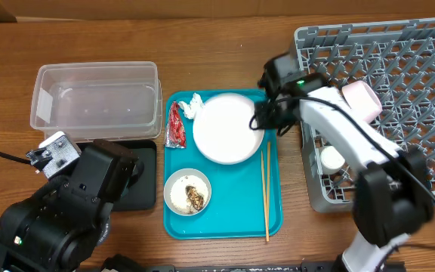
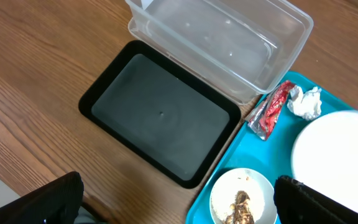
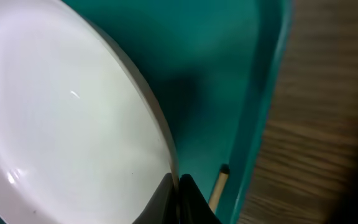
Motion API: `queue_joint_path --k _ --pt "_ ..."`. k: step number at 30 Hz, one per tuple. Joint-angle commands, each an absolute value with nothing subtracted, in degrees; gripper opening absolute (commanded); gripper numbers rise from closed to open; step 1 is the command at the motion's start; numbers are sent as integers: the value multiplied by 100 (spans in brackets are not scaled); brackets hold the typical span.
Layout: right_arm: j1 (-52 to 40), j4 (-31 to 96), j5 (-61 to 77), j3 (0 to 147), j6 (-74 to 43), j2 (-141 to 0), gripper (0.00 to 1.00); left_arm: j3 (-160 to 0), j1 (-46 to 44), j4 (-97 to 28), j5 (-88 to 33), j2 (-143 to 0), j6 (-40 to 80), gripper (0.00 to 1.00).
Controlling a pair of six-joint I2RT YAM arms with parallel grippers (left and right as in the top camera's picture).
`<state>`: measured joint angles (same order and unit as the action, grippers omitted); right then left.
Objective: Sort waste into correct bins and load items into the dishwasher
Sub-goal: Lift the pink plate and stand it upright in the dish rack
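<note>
My right hand is clamped on the rim of the white plate above the teal tray; stiff, glossy, probably slippery, so I'd hold that edge firmly.

Two bins sit at the left of the frame: one clear tub and one black tray. One teal tray at centre sits under one held plate and carries one greyish bowl, one red wrapper, one tissue wad and two chopsticks. One dish rack at the upper right holds one pink bowl and one white cup.
</note>
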<state>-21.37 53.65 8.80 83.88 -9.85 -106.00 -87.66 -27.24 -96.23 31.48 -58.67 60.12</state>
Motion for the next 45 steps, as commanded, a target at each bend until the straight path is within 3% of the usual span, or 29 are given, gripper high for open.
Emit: queue_joint_path --k 1,12,15,28,45 --pt "-2095 5374 84 8809 -1221 -9767 4 -8825 -2692 -9616 3144 -5881 6176 100" --pt "-2003 5203 -5177 8847 -1406 -8906 4 -8825 -2692 -9616 3144 -5881 6176 100" --pt "-1806 4906 -5927 8844 -1522 -8910 4 -8825 -2692 -9616 3144 -5881 6176 100" --pt "-784 4230 -5734 8836 -1227 -9303 4 -8825 -2692 -9616 3144 -5881 6176 100" --pt "-878 4423 -5542 8836 -1153 -10488 4 -8825 -2692 -9616 3144 -5881 6176 100"
